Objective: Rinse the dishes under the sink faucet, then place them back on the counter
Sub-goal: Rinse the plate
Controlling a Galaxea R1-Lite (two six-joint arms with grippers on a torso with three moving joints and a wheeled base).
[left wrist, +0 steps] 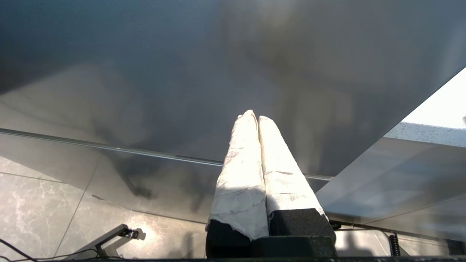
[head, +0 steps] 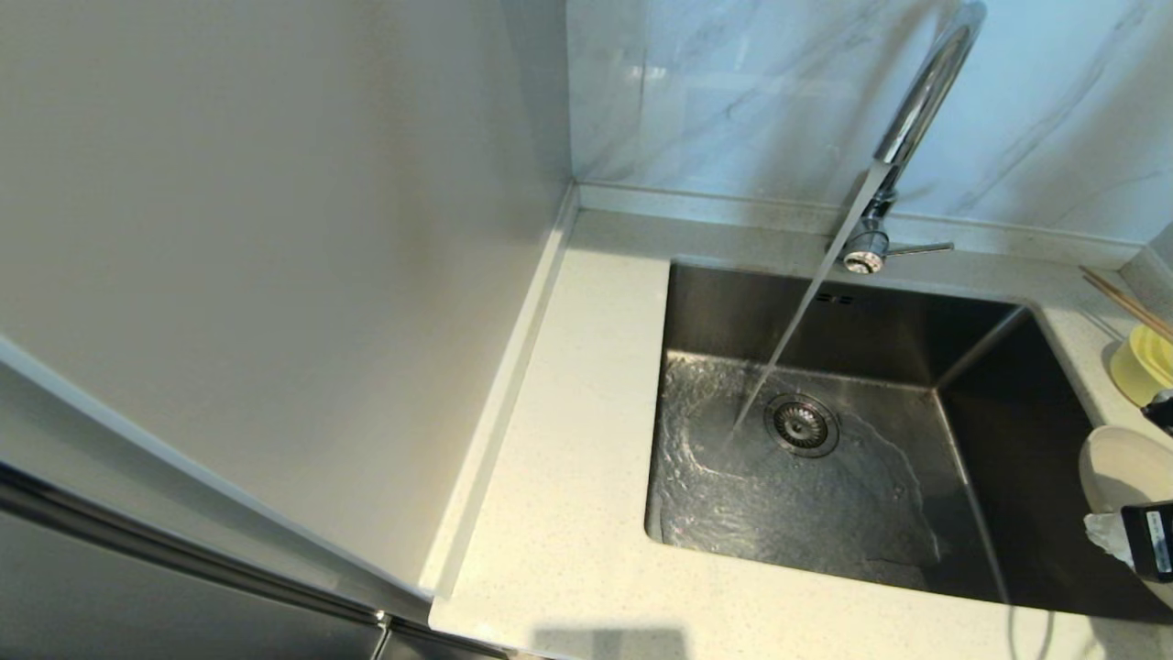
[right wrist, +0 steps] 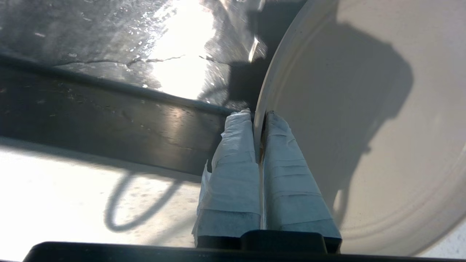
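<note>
The cream-white plate (head: 1127, 467) hangs at the sink's right side, and my right gripper (right wrist: 259, 116) is shut on its rim (right wrist: 259, 109) in the right wrist view. The plate's face (right wrist: 364, 127) fills the right half of that view. The chrome faucet (head: 926, 92) runs a stream of water (head: 797, 330) onto the steel basin floor (head: 733, 486) beside the drain. The pale-yellow bowl (head: 1141, 367) and the wood chopsticks (head: 1123, 298) rest on the counter (head: 568, 513) at the far right. My left gripper (left wrist: 256, 115) is shut on nothing, parked low beside a grey cabinet front.
The drain strainer (head: 802, 424) sits mid-basin. A tall pale panel (head: 275, 275) walls off the left of the counter. The marble wall (head: 733, 92) stands behind the faucet's lever (head: 921, 248). A floor of grey tiles (left wrist: 36, 211) lies below the left gripper.
</note>
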